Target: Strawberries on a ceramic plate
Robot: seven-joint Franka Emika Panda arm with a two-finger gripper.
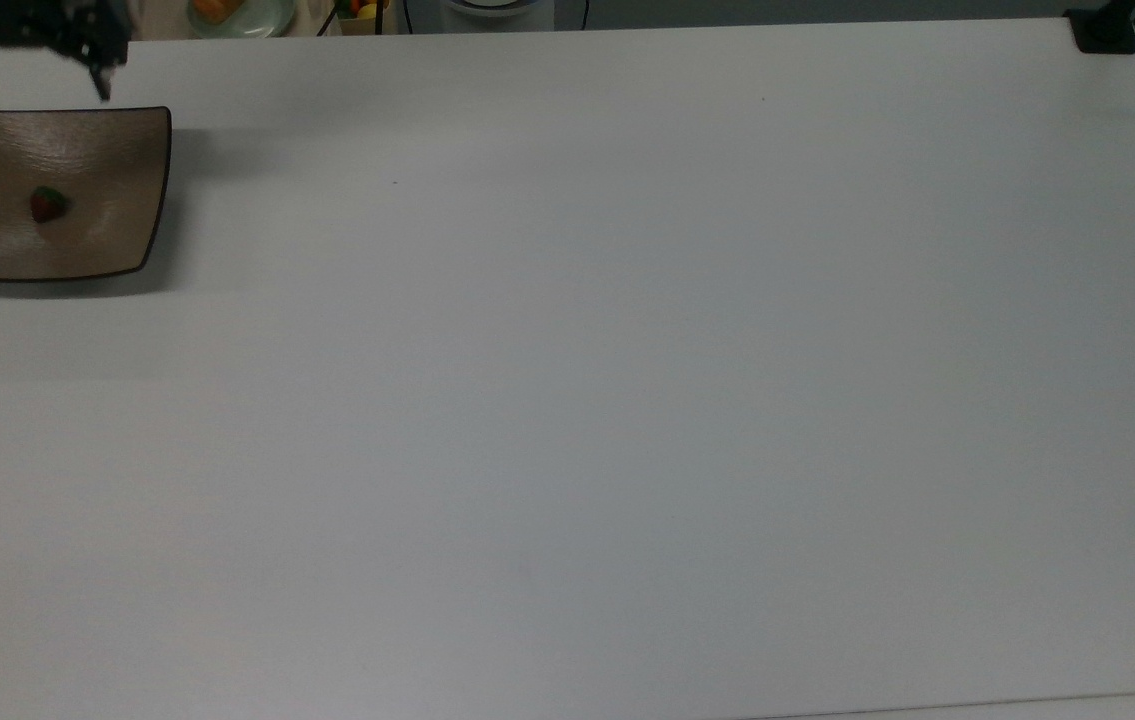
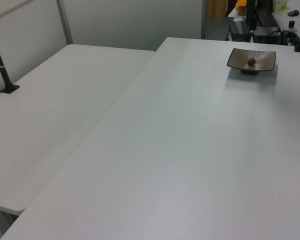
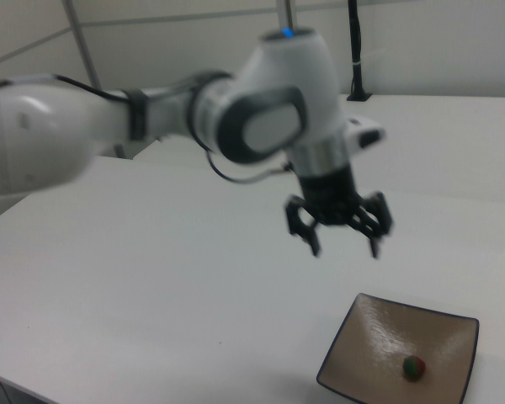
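A small dark-red strawberry [image 1: 48, 204] with a green cap lies near the middle of the square brown ceramic plate [image 1: 117, 150], at the top view's far left. The berry [image 2: 251, 62] on the plate [image 2: 240, 57] also appears far back in the left view. In the right view the strawberry [image 3: 414, 367] rests on the plate [image 3: 379, 337] at the bottom right. My gripper [image 1: 40, 82] hangs open and empty, raised above the plate's far edge. Its two dark fingers spread wide under the white arm in the right view, gripper [image 3: 344, 246].
A pale green dish [image 1: 239, 14] with orange contents and other small items sit beyond the table's far edge. A black clamp base [image 1: 1105, 30] stands at the top view's upper right corner. A second white table [image 2: 55, 110] adjoins at the left view's left.
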